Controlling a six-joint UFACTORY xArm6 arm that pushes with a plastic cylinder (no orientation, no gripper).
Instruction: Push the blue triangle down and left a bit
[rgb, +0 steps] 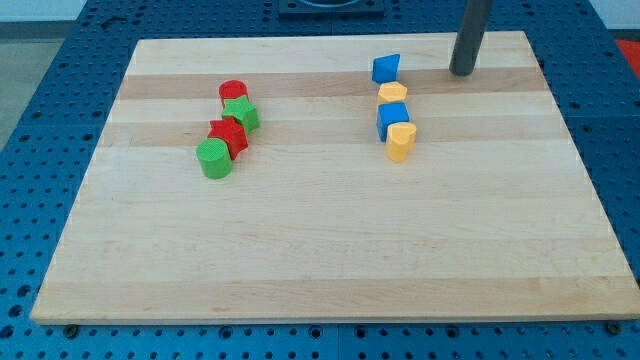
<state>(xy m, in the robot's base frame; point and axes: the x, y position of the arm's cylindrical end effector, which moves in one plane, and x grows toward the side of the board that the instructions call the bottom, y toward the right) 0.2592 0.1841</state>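
Note:
The blue triangle (386, 68) lies near the view's top, right of centre, on the wooden board (330, 250). My tip (462, 74) rests on the board to the right of the blue triangle, with a clear gap between them. Directly below the triangle runs a column: a yellow block (392, 94), a blue block (393, 118) and a yellow heart-like block (400, 142), each touching the one above it.
At the view's left sits a cluster: a red cylinder (233, 92), a green star-like block (241, 113), a red star-like block (228, 135) and a green cylinder (214, 159). A blue pegboard (40, 120) surrounds the board.

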